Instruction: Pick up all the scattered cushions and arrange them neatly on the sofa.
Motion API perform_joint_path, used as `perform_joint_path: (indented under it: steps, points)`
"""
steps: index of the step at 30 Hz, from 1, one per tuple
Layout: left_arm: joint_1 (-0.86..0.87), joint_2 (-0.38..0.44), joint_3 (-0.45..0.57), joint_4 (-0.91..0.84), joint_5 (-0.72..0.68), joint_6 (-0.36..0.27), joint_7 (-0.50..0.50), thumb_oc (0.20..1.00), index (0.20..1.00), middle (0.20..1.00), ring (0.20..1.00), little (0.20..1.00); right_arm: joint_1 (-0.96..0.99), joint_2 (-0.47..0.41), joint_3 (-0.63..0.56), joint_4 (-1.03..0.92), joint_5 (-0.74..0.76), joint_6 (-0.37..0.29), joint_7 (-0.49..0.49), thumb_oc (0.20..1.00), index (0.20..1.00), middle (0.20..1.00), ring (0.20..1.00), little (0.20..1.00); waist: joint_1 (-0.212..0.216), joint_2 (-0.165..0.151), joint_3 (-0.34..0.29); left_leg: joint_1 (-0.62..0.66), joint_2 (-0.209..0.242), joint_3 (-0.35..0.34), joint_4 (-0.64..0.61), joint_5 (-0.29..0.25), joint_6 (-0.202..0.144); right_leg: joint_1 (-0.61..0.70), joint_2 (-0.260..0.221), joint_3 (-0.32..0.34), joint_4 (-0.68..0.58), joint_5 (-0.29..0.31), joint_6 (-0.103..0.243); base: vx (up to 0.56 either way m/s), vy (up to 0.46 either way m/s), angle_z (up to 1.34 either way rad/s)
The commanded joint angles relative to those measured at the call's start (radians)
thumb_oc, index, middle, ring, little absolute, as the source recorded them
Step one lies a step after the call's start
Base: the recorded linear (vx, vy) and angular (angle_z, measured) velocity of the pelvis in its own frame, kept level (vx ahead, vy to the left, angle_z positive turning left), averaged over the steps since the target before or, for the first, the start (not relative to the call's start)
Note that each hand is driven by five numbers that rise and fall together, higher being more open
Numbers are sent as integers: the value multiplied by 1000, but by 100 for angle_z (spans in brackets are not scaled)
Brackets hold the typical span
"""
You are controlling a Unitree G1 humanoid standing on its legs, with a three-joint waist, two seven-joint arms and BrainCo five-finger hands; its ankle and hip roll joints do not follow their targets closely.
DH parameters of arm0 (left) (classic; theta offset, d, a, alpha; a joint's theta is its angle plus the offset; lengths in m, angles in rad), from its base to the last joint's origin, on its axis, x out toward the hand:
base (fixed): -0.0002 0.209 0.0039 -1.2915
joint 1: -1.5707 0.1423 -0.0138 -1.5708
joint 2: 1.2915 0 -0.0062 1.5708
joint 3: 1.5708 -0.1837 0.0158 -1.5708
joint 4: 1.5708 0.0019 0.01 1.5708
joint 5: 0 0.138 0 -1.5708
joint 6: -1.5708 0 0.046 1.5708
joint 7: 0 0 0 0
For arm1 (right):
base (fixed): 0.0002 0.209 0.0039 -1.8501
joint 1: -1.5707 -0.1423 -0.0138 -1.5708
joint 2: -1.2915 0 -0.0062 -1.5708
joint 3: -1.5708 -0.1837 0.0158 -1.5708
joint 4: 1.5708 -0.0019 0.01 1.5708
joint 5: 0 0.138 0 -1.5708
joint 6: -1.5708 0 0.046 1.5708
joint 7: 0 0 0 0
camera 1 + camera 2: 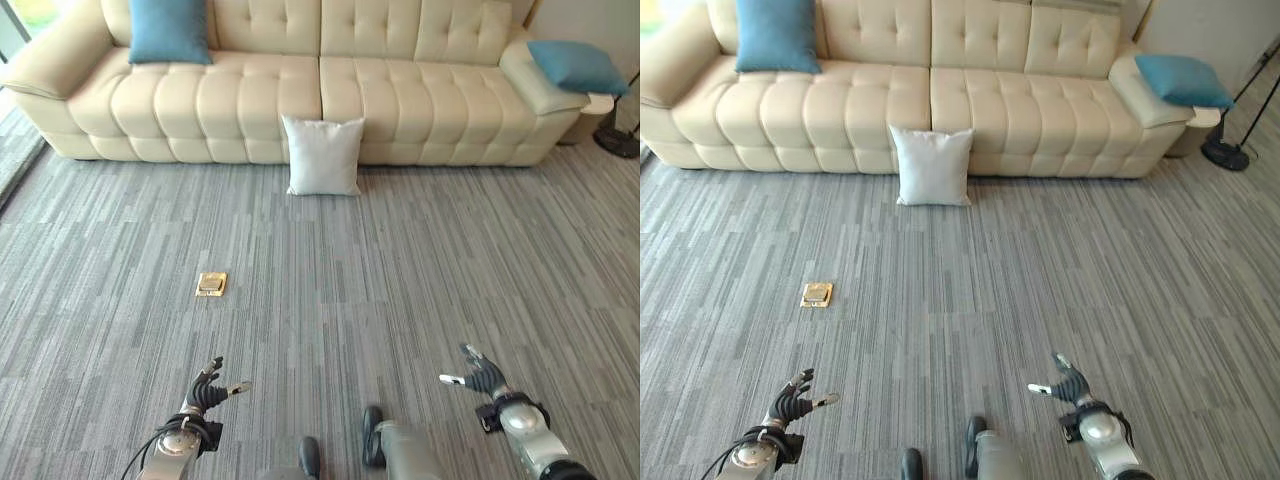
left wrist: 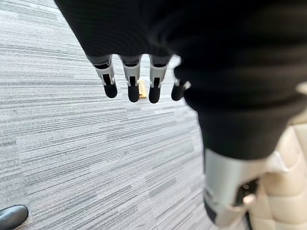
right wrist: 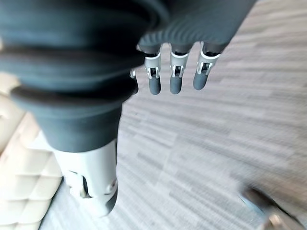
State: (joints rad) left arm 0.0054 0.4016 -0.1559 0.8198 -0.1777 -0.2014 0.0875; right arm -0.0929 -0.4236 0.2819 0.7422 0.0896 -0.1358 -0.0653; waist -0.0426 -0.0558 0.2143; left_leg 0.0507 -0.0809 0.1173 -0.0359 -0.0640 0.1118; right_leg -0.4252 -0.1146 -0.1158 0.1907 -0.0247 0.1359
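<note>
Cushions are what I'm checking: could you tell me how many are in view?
3: a blue cushion against the sofa's backrest at its left end, another blue cushion on its right armrest, and a white cushion on the carpet against its front.

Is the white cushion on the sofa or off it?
Off it: the white cushion stands upright on the carpet, leaning against the sofa front.

Grey striped carpet (image 1: 420, 270) carries a white cushion (image 1: 323, 155), upright against the front of the cream sofa (image 1: 400, 100), and a small brass plate (image 1: 211, 284) lying flat, well apart. Two blue cushions sit on the sofa (one (image 1: 169, 30) against the backrest, the other (image 1: 577, 66) on an armrest).
</note>
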Motion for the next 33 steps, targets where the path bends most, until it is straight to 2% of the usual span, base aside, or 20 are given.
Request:
perform_joint_path:
  steps: [1, 3, 5, 7, 9, 11, 14, 15, 16, 17, 18, 20, 23, 25, 28, 29, 30, 31, 32, 33]
  points:
    - [0, 20, -2, -18, -25, -36, 19, 1000, 1000, 1000, 1000, 1000, -32, -29, -4, 27, 8, -22, -30, 1000, 1000, 1000, 1000, 1000, -22, 14, -11, 101, 5, -59, 114, -173, -92, 106, -3, -96, -118, 89, 33, 459, -119, 37]
    - [1, 14, -8, -23, -23, -36, 20, 1000, 1000, 1000, 1000, 1000, -20, -38, -7, 16, 1, -20, -28, 1000, 1000, 1000, 1000, 1000, -33, 20, -9, 130, 6, -72, 116, -181, -104, 82, -15, -124, -106, 101, 31, 485, -171, 59]
    - [24, 6, -19, -34, -10, -37, 6, 1000, 1000, 1000, 1000, 1000, 5, -54, -19, -11, 0, -20, -20, 1000, 1000, 1000, 1000, 1000, -40, 28, -24, 170, 8, -97, 145, -187, -128, 109, -17, -125, -82, 112, 4, 535, -244, 66]
    - [35, -12, -25, -23, -8, -38, 6, 1000, 1000, 1000, 1000, 1000, 15, -61, -29, -12, -1, -27, -21, 1000, 1000, 1000, 1000, 1000, -41, 52, -34, 156, 36, -101, 217, -89, -190, 130, 5, -133, -68, 107, -16, 380, -230, 56]
    - [44, -18, -32, -31, -10, -38, -2, 1000, 1000, 1000, 1000, 1000, 25, -67, -30, -25, 1, -32, -22, 1000, 1000, 1000, 1000, 1000, -43, 56, -38, 105, 66, -84, 324, 9, -232, 163, 15, -139, -80, 88, -43, 290, -219, 34]
    - [34, -21, -46, -38, -21, -36, -5, 1000, 1000, 1000, 1000, 1000, 30, -71, -38, -17, 28, -37, -31, 1000, 1000, 1000, 1000, 1000, -40, 50, -36, 19, 127, -5, 466, 98, -254, 237, 39, -145, -109, 32, -83, 403, -311, -7]
    - [18, -23, -66, -47, -16, -34, -10, 1000, 1000, 1000, 1000, 1000, 31, -69, -45, -9, 38, -37, -39, 1000, 1000, 1000, 1000, 1000, -22, 30, -18, -91, 151, 77, 463, 22, -208, 312, 36, -145, -137, -5, -89, 318, -174, 4]
    - [18, -23, -66, -47, -16, -33, -10, 1000, 1000, 1000, 1000, 1000, 31, -69, -45, -9, 38, -37, -39, 1000, 1000, 1000, 1000, 1000, -21, 31, -18, -90, 152, 78, 465, 21, -208, 312, 37, -145, -136, -6, -89, 451, -126, -24]
    - [27, -13, -73, -81, -8, -32, -18, 1000, 1000, 1000, 1000, 1000, 46, -68, -44, -20, 33, -35, -38, 1000, 1000, 1000, 1000, 1000, -5, 8, -15, -190, 157, 118, 355, -21, -182, 373, 35, -132, -154, -40, -82, 557, -121, -25]
    - [36, -9, -70, -85, -8, -30, -20, 1000, 1000, 1000, 1000, 1000, 48, -61, -44, -12, 32, -35, -41, 1000, 1000, 1000, 1000, 1000, 10, 4, -11, -231, 154, 120, 264, 19, -185, 411, 51, -118, -165, -57, -78, 818, -130, -16]
    - [47, -11, -62, -82, -15, -27, -21, 1000, 1000, 1000, 1000, 1000, 54, -55, -45, -16, 31, -35, -46, 1000, 1000, 1000, 1000, 1000, 31, 9, -9, -281, 152, 101, 175, 103, -199, 461, 81, -93, -176, -81, -79, 596, -27, 10]
    - [53, -20, -54, -64, -27, -24, -19, 1000, 1000, 1000, 1000, 1000, 61, -46, -50, -10, 30, -34, -50, 1000, 1000, 1000, 1000, 1000, 46, 12, -13, -319, 162, 93, 85, 158, -205, 514, 100, -54, -171, -112, -75, 614, 66, -31]
    - [76, -27, -34, -53, -33, -21, -17, 1000, 1000, 1000, 1000, 1000, 64, -35, -45, -4, 16, -33, -41, 1000, 1000, 1000, 1000, 1000, 67, 8, -39, -320, 148, 77, 125, 152, -185, 578, 91, 2, -144, -141, -62, 629, 217, -86]
    - [82, -22, -30, -43, -32, -21, -19, 1000, 1000, 1000, 1000, 1000, 54, -24, -20, -5, -13, -30, -28, 1000, 1000, 1000, 1000, 1000, 83, -12, -60, -299, 117, 89, 175, 97, -153, 574, 39, 21, -90, -113, -24, 576, 294, -85]
    - [65, -7, -30, -37, -26, -20, -14, 1000, 1000, 1000, 1000, 1000, 32, -23, -10, -42, -17, -29, -20, 1000, 1000, 1000, 1000, 1000, 74, -19, -55, -253, 84, 101, 187, 40, -106, 476, 4, 59, 124, 25, 35, 253, 175, -54]
    - [65, -7, -30, -37, -26, -20, -14, 1000, 1000, 1000, 1000, 1000, 32, -23, -10, -42, -17, -29, -19, 1000, 1000, 1000, 1000, 1000, 76, -17, -57, -255, 86, 102, 186, 42, -107, 473, 7, 60, 122, 28, 34, 276, 174, -10]
    - [48, -4, -29, -19, -19, -20, -3, 1000, 1000, 1000, 1000, 1000, 22, -11, -2, -73, -15, -31, -17, 1000, 1000, 1000, 1000, 1000, 58, -1, -40, -187, 74, 100, 172, 6, -86, 379, -11, 48, 223, 67, 35, 294, 156, 8]
    - [38, -2, -30, -12, -16, -22, 4, 1000, 1000, 1000, 1000, 1000, 11, -8, 5, -72, -16, -31, -18, 1000, 1000, 1000, 1000, 1000, 48, 8, -35, -157, 71, 94, 158, -5, -84, 334, -22, 20, 221, 67, 23, 524, 169, 2]
    - [31, -1, -37, -18, -15, -22, 2, 1000, 1000, 1000, 1000, 1000, 7, -8, 15, -73, -17, -29, -16, 1000, 1000, 1000, 1000, 1000, 34, 25, -33, -116, 72, 83, 142, -20, -89, 284, -37, -42, 138, 32, 3, 341, 45, -6]
    - [31, -1, -37, -18, -15, -22, 2, 1000, 1000, 1000, 1000, 1000, 7, -8, 15, -73, -17, -29, -16, 1000, 1000, 1000, 1000, 1000, 30, 26, -30, -113, 72, 79, 142, -22, -89, 290, -38, -47, 138, 29, 3, 306, 1, 7]
